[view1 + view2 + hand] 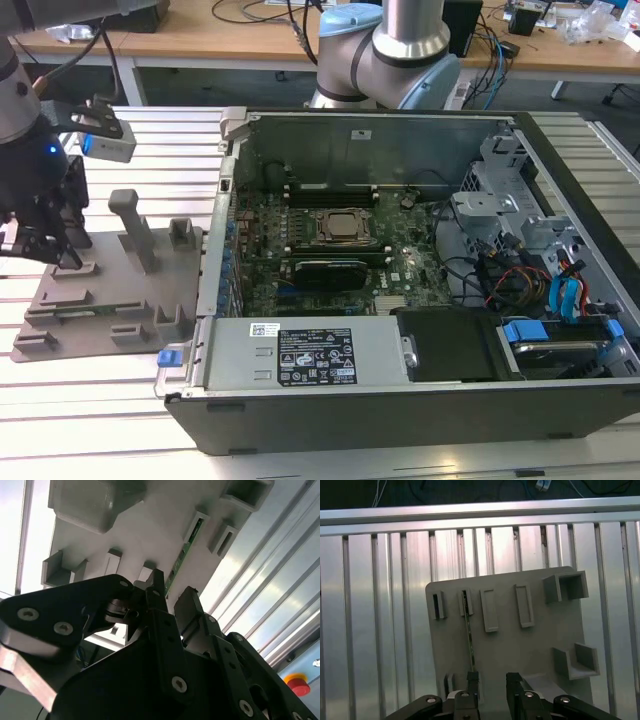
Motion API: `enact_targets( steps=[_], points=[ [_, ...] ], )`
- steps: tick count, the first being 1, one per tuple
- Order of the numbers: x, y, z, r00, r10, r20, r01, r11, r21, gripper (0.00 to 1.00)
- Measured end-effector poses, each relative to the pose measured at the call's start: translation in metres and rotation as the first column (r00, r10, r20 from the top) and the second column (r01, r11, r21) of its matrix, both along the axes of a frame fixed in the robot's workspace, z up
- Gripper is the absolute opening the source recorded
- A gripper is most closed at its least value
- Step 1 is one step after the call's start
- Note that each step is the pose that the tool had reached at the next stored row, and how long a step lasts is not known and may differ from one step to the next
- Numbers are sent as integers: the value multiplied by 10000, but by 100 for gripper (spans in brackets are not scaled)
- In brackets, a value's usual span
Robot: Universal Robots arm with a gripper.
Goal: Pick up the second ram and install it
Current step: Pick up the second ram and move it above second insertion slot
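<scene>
At the exterior view's left, my gripper [45, 252] hangs low over the near-left end of the grey holder tray [110, 300], which lies flat on the slatted metal table [100, 400]. In both wrist views the fingers are apart and clamp nothing. In the first wrist view I see the gripper [492, 681] poised above the tray [520, 655], with open space between the two dark fingertips [473, 684].

The ram stick [469, 640] stands on edge in one of the tray's narrow slots, a thin green line that runs from a slot block toward the fingers. Its nearer end comes right up to one fingertip. I cannot tell whether they touch. In the second wrist view the gripper [172, 594] looks along the same green stick [182, 552], and the stick's end points into the gap, close beside one finger [157, 587]. The tray [145, 535] and the table's ribs [270, 580] lie beyond.

Moving right in the exterior view, an upright post [135, 225] rises from the tray. Just beside the tray is the opened computer case [400, 420], lying on its side. Inside it I see the green motherboard [400, 270] with the square metal processor socket [340, 228] near its middle. Farther right, a tangle of cables [520, 280] sits by the drive bays.
</scene>
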State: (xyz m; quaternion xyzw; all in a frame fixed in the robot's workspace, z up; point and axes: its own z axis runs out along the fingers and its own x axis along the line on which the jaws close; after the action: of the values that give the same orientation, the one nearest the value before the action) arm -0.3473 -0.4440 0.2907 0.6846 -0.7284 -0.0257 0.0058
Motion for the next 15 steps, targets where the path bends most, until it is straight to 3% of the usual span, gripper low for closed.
enact_targets(
  steps=[15],
  points=[
    [0, -1, -168, 10000, 0, 0, 0, 10000, 0, 36]
  ],
)
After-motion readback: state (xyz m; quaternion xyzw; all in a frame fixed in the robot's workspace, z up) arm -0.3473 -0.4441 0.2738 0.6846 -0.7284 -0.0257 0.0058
